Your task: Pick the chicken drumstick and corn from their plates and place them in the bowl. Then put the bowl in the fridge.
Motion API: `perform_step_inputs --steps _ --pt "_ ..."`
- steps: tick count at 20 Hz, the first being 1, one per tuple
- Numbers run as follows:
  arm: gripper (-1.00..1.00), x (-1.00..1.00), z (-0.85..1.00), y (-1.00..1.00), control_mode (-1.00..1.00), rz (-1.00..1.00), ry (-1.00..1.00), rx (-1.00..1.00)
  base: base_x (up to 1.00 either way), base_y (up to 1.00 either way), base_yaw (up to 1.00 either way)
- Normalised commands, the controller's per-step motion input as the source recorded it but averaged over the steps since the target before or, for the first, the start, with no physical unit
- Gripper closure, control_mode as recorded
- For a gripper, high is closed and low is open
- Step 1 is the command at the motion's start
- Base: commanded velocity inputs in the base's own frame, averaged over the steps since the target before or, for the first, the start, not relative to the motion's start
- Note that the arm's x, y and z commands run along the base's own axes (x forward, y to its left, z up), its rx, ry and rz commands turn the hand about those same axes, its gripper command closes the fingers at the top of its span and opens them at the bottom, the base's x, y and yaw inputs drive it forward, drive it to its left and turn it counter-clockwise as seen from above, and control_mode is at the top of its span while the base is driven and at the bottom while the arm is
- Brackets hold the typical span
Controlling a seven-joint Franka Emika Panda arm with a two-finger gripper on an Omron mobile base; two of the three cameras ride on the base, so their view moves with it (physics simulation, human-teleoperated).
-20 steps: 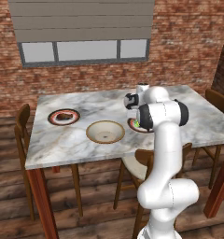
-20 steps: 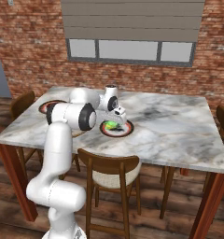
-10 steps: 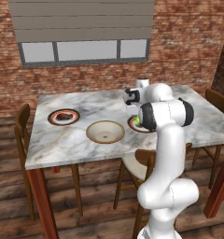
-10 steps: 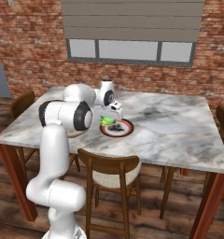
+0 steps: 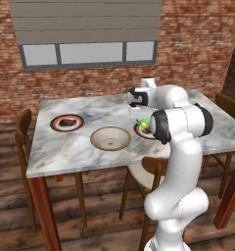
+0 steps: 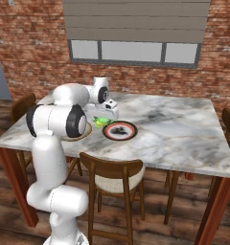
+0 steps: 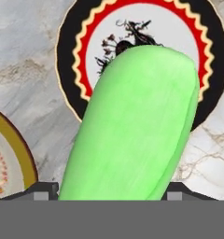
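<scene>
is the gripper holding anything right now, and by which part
Yes: the bright green corn cob, lifted above its ringed plate, gripped at the near end; the exact contact is hidden.

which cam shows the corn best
The hand view: the corn fills the frame, held in the gripper above its plate. Both base views show just a small green bit by the hand.

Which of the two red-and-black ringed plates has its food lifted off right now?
The ringed plate nearer the arm: its centre is bare, green corn cob held above it. The far plate holds the dark drumstick.
</scene>
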Motion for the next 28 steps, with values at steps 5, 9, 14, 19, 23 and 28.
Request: perform_step_inputs --steps 5,9,14,19,23,28 --pt "1.0 -0.67 0.17 0.41 -1.0 0.0 0.0 0.0 0.0 0.0 0.0" --pt "1.0 -0.6 0.13 0.53 -1.0 0.0 0.0 0.0 0.0 0.0 0.0" --pt "1.0 -0.44 0.1 0.61 -1.0 0.0 -0.02 0.0 0.0 0.0 0.0" --pt "1.0 -0.05 0.12 0.55 -1.0 0.0 -0.03 -0.02 0.0 0.0 0.0" --pt "1.0 0.04 0.04 0.58 -1.0 0.0 0.0 -0.03 0.0 0.0 0.0" --pt "1.0 0.15 -0.11 0.4 -1.0 0.0 0.0 0.0 0.0 0.0 0.0"
